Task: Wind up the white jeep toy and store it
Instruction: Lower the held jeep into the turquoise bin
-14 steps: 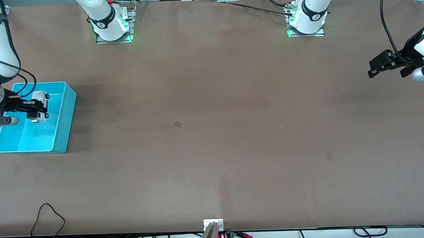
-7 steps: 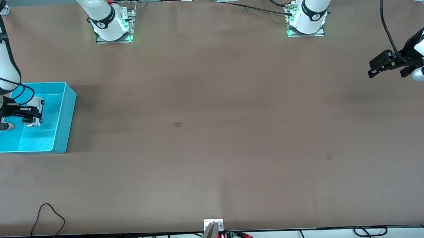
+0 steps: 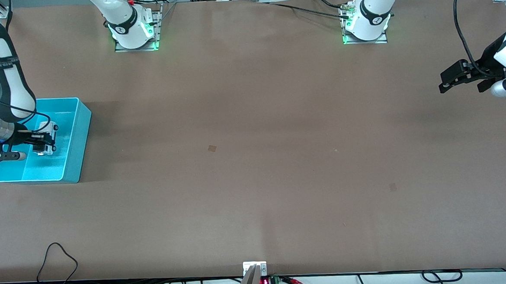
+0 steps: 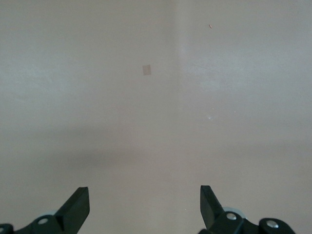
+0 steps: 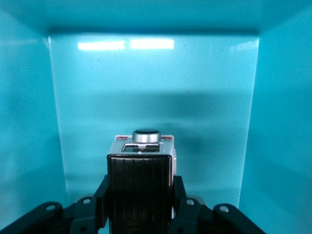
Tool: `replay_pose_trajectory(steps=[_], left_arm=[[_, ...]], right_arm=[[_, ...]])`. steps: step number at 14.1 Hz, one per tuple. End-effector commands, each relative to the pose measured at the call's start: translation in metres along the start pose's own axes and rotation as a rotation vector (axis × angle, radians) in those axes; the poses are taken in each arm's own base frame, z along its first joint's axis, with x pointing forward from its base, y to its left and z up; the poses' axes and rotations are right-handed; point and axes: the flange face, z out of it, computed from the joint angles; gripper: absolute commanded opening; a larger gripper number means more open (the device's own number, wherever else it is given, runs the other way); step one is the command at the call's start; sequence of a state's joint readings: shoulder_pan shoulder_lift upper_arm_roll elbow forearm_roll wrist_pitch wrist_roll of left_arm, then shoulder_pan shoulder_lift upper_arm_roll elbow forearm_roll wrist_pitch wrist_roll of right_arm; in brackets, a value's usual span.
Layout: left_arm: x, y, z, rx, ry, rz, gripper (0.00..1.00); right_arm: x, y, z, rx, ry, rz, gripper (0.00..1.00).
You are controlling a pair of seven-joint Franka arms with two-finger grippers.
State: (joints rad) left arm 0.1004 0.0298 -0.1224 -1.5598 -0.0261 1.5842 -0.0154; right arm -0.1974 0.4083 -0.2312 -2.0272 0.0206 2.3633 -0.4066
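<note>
The bin [image 3: 73, 142] sits on the table [image 3: 254, 159] at the right arm's end, about midway between the robot bases and the edge nearest the front camera. The right gripper [image 3: 45, 142] is inside the bin, clamped on the white jeep toy [image 3: 48, 136], with the bin's walls [image 5: 151, 87] close around them on three sides. The left gripper [image 3: 449, 81] waits over the table's edge at the left arm's end, well apart from the bin, its fingers [image 4: 78, 207] spread over bare table.
</note>
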Motion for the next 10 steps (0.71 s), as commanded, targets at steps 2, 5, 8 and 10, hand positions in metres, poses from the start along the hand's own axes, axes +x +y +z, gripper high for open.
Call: replay_pose_trajectory(steps=[2, 5, 8, 10], left_arm=[[-0.006, 0.006, -0.007, -0.013, 0.008, 0.012, 1.00], [-0.006, 0.006, -0.007, -0.012, 0.009, 0.014, 1.00], [-0.006, 0.005, -0.007, -0.012, 0.010, 0.014, 1.00], [-0.006, 0.005, -0.007, -0.012, 0.010, 0.012, 1.00]], right_arm=[[0.002, 0.012, 0.011, -0.005, 0.003, -0.008, 0.00], [0.002, 0.013, 0.017, -0.001, -0.002, -0.017, 0.00], [0.001, 0.014, 0.020, 0.000, -0.006, -0.016, 0.01], [0.000, 0.014, 0.022, 0.001, -0.011, -0.015, 0.04]])
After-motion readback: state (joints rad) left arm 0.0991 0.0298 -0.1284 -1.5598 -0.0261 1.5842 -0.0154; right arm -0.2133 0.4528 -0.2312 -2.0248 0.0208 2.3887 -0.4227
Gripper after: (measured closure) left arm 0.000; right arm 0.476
